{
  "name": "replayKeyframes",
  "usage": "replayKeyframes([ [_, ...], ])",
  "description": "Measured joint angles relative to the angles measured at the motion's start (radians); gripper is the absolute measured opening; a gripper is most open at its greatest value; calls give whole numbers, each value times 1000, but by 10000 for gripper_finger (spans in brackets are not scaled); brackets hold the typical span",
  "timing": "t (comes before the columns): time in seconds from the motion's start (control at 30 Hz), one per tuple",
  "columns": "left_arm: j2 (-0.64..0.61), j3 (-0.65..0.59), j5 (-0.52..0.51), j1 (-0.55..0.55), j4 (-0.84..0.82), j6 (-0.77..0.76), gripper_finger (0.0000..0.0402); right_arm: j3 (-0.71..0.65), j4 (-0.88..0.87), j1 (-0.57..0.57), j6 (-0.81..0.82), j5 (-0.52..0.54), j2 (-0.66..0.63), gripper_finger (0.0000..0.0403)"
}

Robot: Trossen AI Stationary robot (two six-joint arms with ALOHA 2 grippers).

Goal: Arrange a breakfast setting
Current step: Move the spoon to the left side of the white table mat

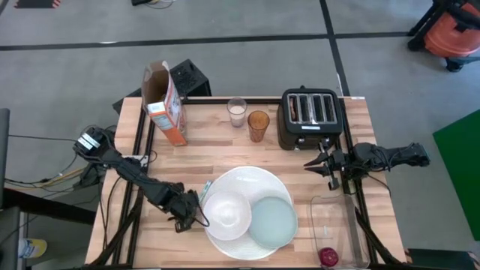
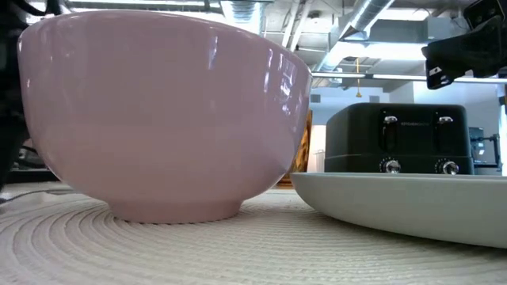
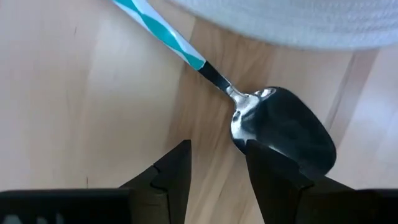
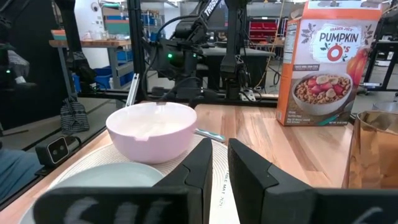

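Observation:
The large white plate [image 1: 240,244] lies at the table's near middle. On it stand the pale pink bowl [image 1: 226,210] and the pale green small plate [image 1: 274,221]. The teal-handled spoon [image 3: 186,53] lies on the wood by the plate's left rim. My left gripper [image 3: 217,168] is open, low over the table, with the spoon's bowl [image 3: 289,127] beside one finger. My right gripper [image 4: 220,163] is empty in front of the toaster [image 1: 311,116], its fingers a narrow gap apart. The cereal box [image 1: 165,101], milk glass [image 1: 237,112] and amber glass [image 1: 258,125] stand at the far side. No toast shows. My left gripper comes from above, slanting down. One finger [image 3: 273,180] stands in front of the edge of the spoon's bowl near its neck [image 3: 239,127]. I cannot tell whether it touches. The spoon lies flat on the table, and nothing is between the fingers.
A clear container [image 1: 330,221] lies at the near right, with the red fruit [image 1: 328,257] at its near end. The table's near left has bare wood [image 1: 127,232]. In the low view the bowl [image 2: 158,111] fills the left and the toaster [image 2: 396,138] stands behind the green plate [image 2: 412,198].

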Motion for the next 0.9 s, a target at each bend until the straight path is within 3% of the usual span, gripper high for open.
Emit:
replayKeyframes([
  [0.3,0,0,12,-32,29,-69,139,0,0,0,0,0,0,75],
  [0.53,0,0,17,-32,150,-118,139,0,0,0,0,0,0,75],
  [0.9,0,0,47,-78,154,-148,139,0,0,0,0,0,0,75],
])
